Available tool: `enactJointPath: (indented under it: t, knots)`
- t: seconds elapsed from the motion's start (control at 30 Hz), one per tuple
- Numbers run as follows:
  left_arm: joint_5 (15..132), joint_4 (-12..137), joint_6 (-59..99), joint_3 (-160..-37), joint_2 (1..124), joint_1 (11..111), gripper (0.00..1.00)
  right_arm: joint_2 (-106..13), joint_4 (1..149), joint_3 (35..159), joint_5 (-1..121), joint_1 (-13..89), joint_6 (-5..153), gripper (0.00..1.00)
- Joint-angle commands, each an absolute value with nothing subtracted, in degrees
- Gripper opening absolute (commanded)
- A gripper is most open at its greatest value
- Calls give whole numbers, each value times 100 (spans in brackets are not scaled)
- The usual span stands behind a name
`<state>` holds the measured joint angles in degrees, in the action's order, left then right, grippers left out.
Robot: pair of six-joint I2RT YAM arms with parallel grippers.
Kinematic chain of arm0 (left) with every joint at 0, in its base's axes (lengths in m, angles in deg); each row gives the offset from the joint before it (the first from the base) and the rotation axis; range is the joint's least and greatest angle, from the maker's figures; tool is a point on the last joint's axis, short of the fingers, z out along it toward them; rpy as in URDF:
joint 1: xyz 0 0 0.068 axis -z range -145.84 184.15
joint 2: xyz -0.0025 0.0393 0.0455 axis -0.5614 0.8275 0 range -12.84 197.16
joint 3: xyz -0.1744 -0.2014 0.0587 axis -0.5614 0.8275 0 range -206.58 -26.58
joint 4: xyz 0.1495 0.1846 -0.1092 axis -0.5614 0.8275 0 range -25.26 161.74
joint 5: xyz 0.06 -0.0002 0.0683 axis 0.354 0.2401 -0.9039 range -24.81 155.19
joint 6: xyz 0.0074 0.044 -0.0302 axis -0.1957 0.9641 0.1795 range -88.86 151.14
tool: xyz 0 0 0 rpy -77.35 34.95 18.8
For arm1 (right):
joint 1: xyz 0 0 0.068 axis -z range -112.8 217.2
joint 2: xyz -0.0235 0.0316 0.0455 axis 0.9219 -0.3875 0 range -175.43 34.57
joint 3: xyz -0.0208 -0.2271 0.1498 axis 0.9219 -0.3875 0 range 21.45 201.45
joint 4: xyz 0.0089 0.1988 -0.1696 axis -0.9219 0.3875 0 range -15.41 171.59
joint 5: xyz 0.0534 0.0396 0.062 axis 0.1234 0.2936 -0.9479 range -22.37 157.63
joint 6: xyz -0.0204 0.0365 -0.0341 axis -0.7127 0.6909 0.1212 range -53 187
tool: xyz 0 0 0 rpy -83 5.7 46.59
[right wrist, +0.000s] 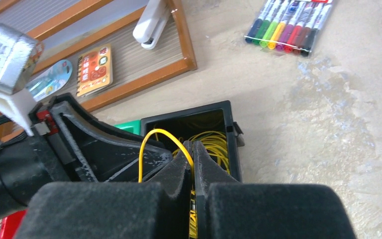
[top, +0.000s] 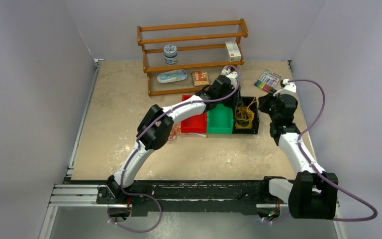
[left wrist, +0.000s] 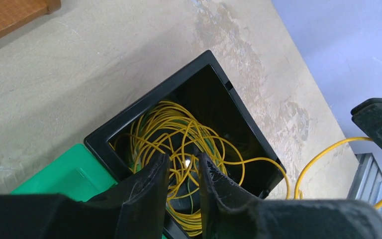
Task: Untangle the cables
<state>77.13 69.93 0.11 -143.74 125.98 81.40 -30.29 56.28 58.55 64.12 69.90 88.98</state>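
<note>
Cables point(left wrist: 179, 129), thin and yellow, lie heaped in loose overlapping loops inside the black bin point(left wrist: 144, 107) that fills the middle of the left wrist view; a green bin point(left wrist: 69, 169) touches it at lower left. From overhead, a smaller orange-red bunch point(top: 175, 132) shows on the table left of centre, beside the red bin point(top: 193, 122).

The left gripper point(left wrist: 181, 162) hangs over the coil at bottom centre, jaws a little apart and nothing visibly pinched; strands show through the gap, though whether any touch the pads I cannot say. The right gripper point(right wrist: 192, 149), low in the middle of its own view, is clenched on one yellow strand point(right wrist: 161, 132) that arches up out of the bin.

To my eye this wire is light and springy; slick enough to slide through a loose pinch; apt to drag neighbouring loops along. It looks best taken by a single free loop near the top of the heap, not in the dense middle.
</note>
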Motion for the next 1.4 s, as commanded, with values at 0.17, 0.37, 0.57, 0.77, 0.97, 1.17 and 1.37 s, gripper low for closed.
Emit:
enactJointPath:
  t: [0.17, 0.37, 0.57, 0.77, 0.97, 1.17, 1.37]
  knots:
    - [7599, 6460, -312, -13634, 11518, 7959, 40, -2971, 5388, 6003, 6759, 7037, 8660, 0]
    - [7271, 6338, -229, -13021, 10707, 7886, 43, -3199, 5331, 6069, 6302, 7037, 8612, 0]
    - [6642, 6528, 141, -12272, 9776, 7877, 43, -3667, 5530, 6326, 6101, 7037, 8344, 0]
    - [6122, 6620, 227, -10966, 8544, 7544, 43, -3945, 5763, 6458, 6199, 7021, 8188, 0]
    - [5731, 7299, 529, -10210, 7504, 7181, 43, -4217, 6012, 6668, 6416, 6857, 7976, 0]
    - [4778, 8024, 995, -10035, 6802, 7167, 43, -4592, 6164, 6931, 6832, 6453, 7830, 0]
    - [4225, 8301, 1378, -9993, 6478, 7163, 43, -5055, 6413, 7261, 7236, 6174, 7665, 0]
